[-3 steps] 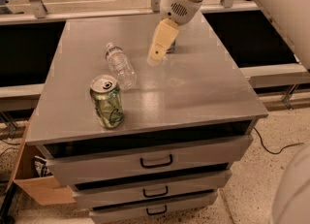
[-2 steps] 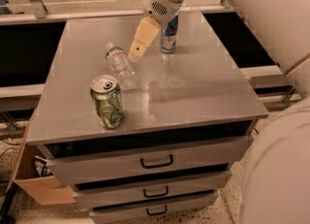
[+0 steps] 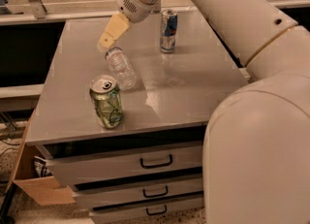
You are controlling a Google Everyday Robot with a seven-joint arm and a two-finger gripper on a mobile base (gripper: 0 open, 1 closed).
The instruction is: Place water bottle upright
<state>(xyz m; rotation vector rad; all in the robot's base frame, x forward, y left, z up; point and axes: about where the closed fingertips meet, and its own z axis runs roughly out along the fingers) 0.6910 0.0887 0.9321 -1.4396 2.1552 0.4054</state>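
The water bottle (image 3: 121,68), clear and ribbed, lies on its side on the grey cabinet top (image 3: 193,82), its cap end pointing away from me. My gripper (image 3: 107,38), with tan fingers, hangs just above the bottle's far end, close over the cap, which it hides. The gripper holds nothing. The white arm reaches in from the upper right and fills the right side of the view.
A green drink can (image 3: 107,102) stands upright just in front of the bottle, near the front left. A slim blue-and-silver can (image 3: 168,30) stands at the back middle. Drawers (image 3: 155,162) are below the front edge. A cardboard box (image 3: 34,184) sits on the floor, left.
My gripper has moved left across the table, from right of the bottle to just above its far end. The blue-and-silver can, hidden before, now shows. The bottle has not moved.
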